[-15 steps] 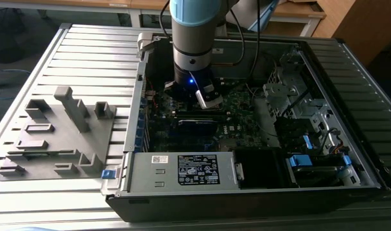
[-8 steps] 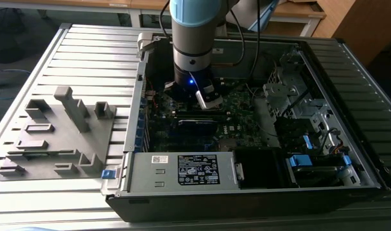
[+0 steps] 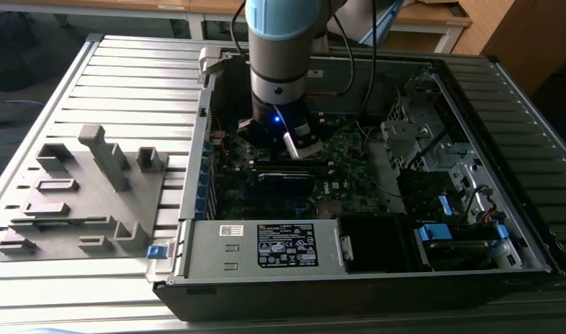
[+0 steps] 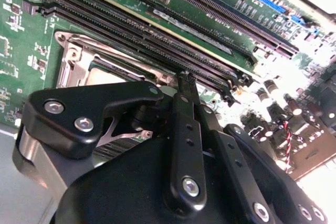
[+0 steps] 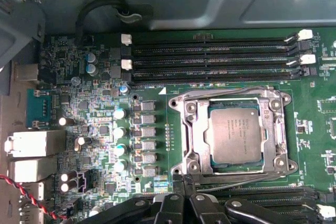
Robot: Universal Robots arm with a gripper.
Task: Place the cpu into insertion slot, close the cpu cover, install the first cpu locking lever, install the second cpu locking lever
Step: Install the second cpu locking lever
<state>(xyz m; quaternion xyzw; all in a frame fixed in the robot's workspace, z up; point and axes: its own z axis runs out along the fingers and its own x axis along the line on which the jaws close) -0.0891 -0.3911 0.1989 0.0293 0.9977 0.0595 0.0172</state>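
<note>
The dull silver-grey square cpu (image 5: 233, 134) lies seated in the black insertion slot (image 5: 210, 159) beneath the closed silver metal-frame cpu cover (image 5: 190, 124), while the black gripper (image 5: 183, 183), fingertips pinched together at the cover's edge, apparently works a thin wire locking lever (image 5: 231, 179).

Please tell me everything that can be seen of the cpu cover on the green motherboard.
The cpu cover is a thin frame of silver-grey metal, square, with a large square cut-out in its centre. It lies flat, closed down over the insertion slot, and through the cut-out the dull grey top of the cpu shows. Round screw heads sit at the corners of the metal around it. It lies beside the long black memory slots. In the first wrist view the pincer is at the frame's edge; contact cannot be judged.
</note>
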